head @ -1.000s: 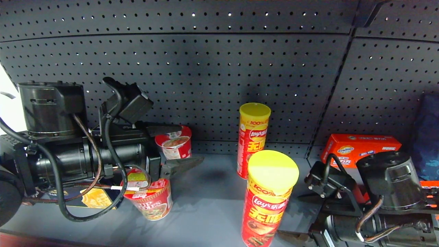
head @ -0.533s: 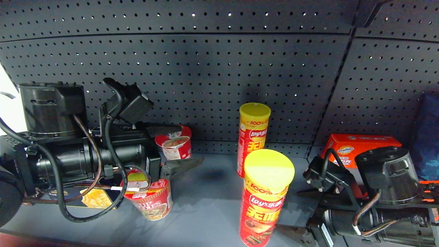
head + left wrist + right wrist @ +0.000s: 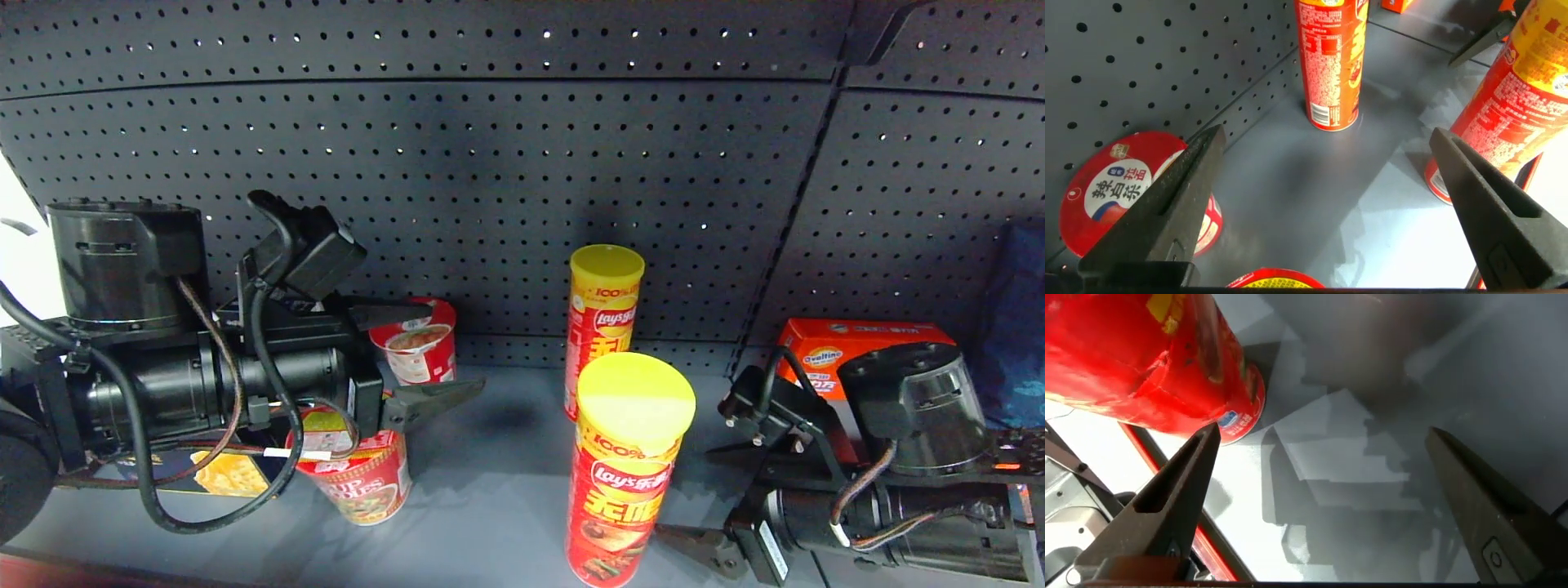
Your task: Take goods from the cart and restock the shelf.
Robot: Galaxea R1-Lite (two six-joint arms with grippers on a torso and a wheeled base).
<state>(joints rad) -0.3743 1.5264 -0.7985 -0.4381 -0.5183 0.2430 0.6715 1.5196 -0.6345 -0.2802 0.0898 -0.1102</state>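
Two tall red chip cans with yellow lids stand on the grey shelf (image 3: 490, 490): one at the back (image 3: 604, 327), one near the front (image 3: 629, 482). My right gripper (image 3: 684, 492) is open just right of the near can's base (image 3: 1151, 367), which lies outside its fingers (image 3: 1167, 498). My left gripper (image 3: 457, 345) is open at mid-shelf, level, with a red noodle cup (image 3: 416, 343) behind it. Its wrist view has the back can (image 3: 1331, 65), the near can (image 3: 1511, 106) and the cup (image 3: 1127, 188). A second noodle cup (image 3: 359, 482) sits below the left arm.
A dark pegboard wall (image 3: 490, 163) closes the back. An orange box (image 3: 857, 343) and a blue bag (image 3: 1012, 327) lie at the right, past a slanted upright (image 3: 784, 237). A blue-and-yellow box (image 3: 220, 469) lies under the left arm. Bare shelf lies between the cups and the cans.
The near chip can has shifted slightly to the left, and my right arm has shifted left with it. The left arm has stayed still.
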